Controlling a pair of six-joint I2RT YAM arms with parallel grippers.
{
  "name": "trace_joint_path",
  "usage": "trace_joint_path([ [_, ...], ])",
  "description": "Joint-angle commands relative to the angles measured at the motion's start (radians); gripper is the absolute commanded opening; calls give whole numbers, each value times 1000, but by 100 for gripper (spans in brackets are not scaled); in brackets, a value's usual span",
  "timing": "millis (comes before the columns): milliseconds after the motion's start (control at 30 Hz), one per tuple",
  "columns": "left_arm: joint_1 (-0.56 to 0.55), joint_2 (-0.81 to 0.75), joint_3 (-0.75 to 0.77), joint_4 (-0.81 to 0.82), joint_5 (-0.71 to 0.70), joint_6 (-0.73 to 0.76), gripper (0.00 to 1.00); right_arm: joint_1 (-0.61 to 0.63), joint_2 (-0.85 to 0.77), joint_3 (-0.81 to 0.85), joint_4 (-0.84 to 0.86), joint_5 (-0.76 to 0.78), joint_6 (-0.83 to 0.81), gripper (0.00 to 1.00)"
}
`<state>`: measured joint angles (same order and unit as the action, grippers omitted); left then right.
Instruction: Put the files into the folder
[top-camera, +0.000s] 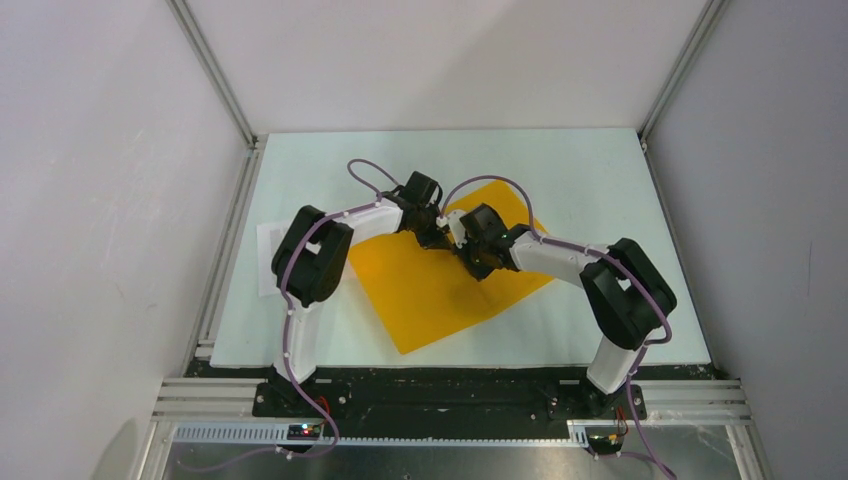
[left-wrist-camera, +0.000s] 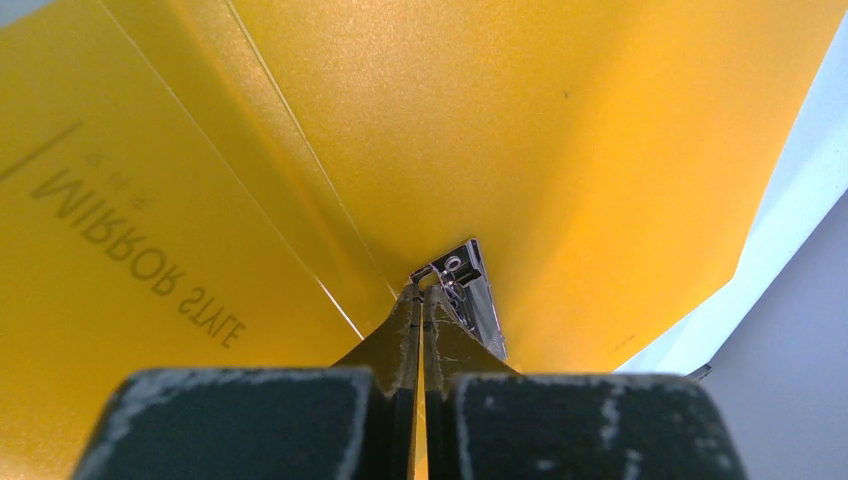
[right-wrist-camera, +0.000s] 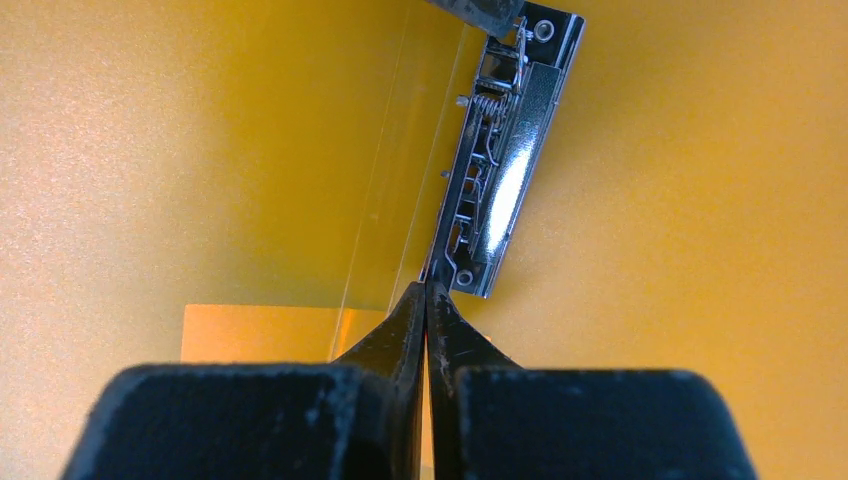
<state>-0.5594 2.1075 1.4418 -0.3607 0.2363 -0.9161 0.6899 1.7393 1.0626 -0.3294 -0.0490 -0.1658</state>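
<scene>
- The folder (top-camera: 430, 290) lies opened out on the pale worktop (top-camera: 600, 200), near the middle, turned at a diagonal to the worktop's edges. Its orange-yellow inner face is up.
- The metal clip (right-wrist-camera: 500, 170) sits on the inner face, alongside the fold lines of the spine. It is shiny, with a spring visible along one side.
- Left hand (left-wrist-camera: 421, 300): the fingers are pressed together with no gap at the tips and nothing visible between them. The tips sit right at one end of the clip. Whether they press on the clip or only meet it, I cannot tell.
- Right hand (right-wrist-camera: 428, 295): the fingers are likewise closed tip to tip, with nothing seen held. The tips sit at the opposite end of the clip, beside the spine crease. Actual contact is not clear here either.
- In the top view both arms reach inward over the folder, and the two hands meet close together above its far half.
- In the right wrist view, the dark tip of the left hand shows at the clip's far end.
- The lettering "MIRROR STYLE" (left-wrist-camera: 140, 255) reads reversed through the flap on the left in the left wrist view. Whether that flap lies flat or is raised, I cannot tell.
- A paler rectangular patch (right-wrist-camera: 260, 332) shows in the folder surface left of the right hand's fingers.
- The files (top-camera: 267, 265) are a white sheet edge on the worktop, left of the folder and partly hidden under the left arm. They lie outside the folder and well apart from both hands. The print is too small to read.
</scene>
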Motion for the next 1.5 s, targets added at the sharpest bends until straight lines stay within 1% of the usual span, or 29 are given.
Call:
trace_joint_path([
  [0, 13, 43, -10, -94, -72, 24, 0, 1, 7, 38, 22, 17, -26, 3],
  [167, 14, 44, -10, -93, -69, 27, 0, 4, 30, 41, 4, 24, -15, 5],
  [400, 13, 42, -10, -93, -70, 29, 0, 13, 56, 58, -9, 29, -16, 12],
  [733, 16, 45, -12, -91, -67, 25, 0, 18, 111, 102, -117, 49, -11, 12],
  [900, 18, 43, -10, -92, -62, 25, 0, 20, 118, 103, -173, 82, -1, 11],
  [1233, 24, 39, -1, -91, -67, 34, 0, 52, 167, 103, -200, 114, -25, 10],
  [1467, 29, 38, -4, -88, -60, 34, 0, 77, 197, 94, -247, 126, -24, 6],
])
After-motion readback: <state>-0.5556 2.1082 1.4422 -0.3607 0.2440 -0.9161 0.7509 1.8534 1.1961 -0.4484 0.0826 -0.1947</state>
